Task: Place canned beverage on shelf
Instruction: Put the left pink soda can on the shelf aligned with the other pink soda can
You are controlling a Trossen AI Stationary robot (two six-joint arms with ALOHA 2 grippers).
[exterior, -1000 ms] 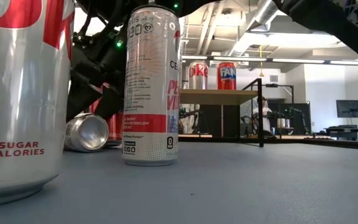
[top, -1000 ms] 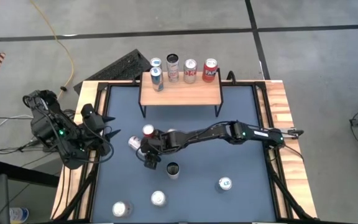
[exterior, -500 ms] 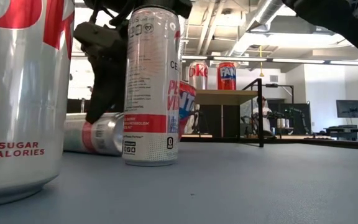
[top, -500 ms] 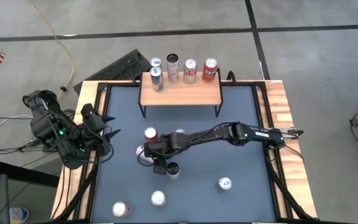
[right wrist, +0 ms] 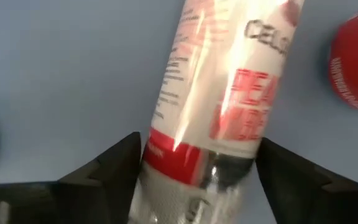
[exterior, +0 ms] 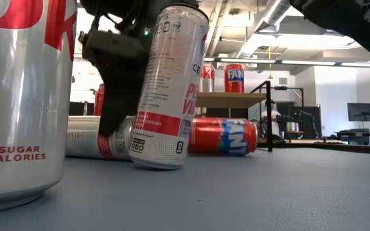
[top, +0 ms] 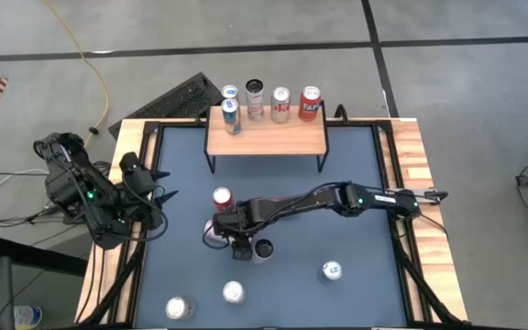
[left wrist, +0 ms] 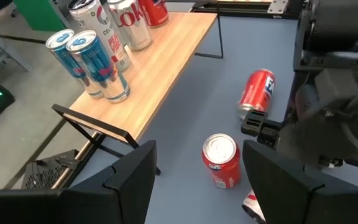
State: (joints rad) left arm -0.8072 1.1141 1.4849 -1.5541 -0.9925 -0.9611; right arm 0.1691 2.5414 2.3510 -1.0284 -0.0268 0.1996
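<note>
While tilting, slim white-and-red can (exterior: pixel 169 90) shows print.

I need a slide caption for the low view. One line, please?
Right claw beside a tilting tall slim can, fallen cans behind it, more cans on the shelf.

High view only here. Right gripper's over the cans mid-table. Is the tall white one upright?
Observer: No. In the low view the tall white can is tilted.
Operator: Gripped?
Observer: Right wrist view: it is outside the right gripper, whose jaws stand open on either side of another slim can, lying on its side; contact unclear.
Operator: Anything under the arm?
Observer: A red Fanta can, lying on its side.
</note>
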